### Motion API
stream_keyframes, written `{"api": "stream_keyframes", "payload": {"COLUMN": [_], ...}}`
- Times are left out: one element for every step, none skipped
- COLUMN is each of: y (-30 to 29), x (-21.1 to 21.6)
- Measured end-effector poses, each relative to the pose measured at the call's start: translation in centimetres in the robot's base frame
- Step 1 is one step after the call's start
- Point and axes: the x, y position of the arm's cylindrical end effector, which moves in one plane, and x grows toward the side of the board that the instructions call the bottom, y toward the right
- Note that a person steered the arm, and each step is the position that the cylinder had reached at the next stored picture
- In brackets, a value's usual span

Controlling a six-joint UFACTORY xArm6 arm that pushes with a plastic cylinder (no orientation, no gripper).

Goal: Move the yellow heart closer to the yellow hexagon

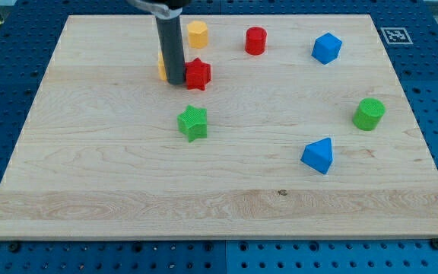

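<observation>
The yellow hexagon (197, 34) stands near the board's top edge, left of centre. The yellow heart (161, 66) is mostly hidden behind my rod; only a yellow sliver shows at the rod's left side, below-left of the hexagon. My tip (176, 81) rests on the board between the yellow heart and a red star (198, 74), close against both.
A green star (193, 123) lies below my tip. A red cylinder (255, 40) and a blue hexagon-like block (326, 48) sit at the top right. A green cylinder (369, 114) and a blue triangular block (318, 155) sit at the right. The wooden board (90, 190) has blue pegboard around it.
</observation>
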Motion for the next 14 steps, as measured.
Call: {"api": "stream_keyframes", "payload": {"y": [0.0, -0.5, -3.1, -6.1, -6.2, -6.2, -6.0, -4.2, -4.6, -5.4, -7.9, -8.5, -5.4, -5.0], "x": [-0.3, 3.6, 7.3, 4.5, 1.1, -3.1, -3.2, -6.1, -6.1, -6.1, -3.2, -1.4, 2.4, 2.7]}}
